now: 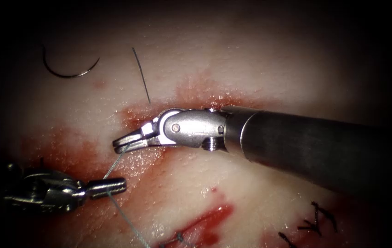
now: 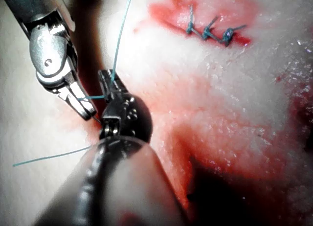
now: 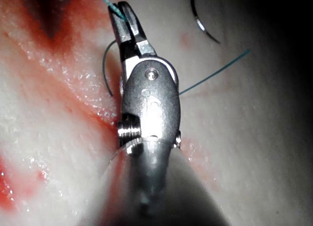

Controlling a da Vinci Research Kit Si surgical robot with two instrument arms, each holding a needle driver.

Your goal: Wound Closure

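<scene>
Right tool point(image 1: 121, 143): bright polished steel wrist, rounded clevis with a small round pivot pin in its flank, knurled screw head just behind it on the underside. Short slim jaws. Behind the wrist, a smooth matte dark-grey shaft point(image 1: 306, 147). Left tool point(image 1: 113, 185): duller steel, ridged jaw faces, darker wrist housing behind.
</scene>
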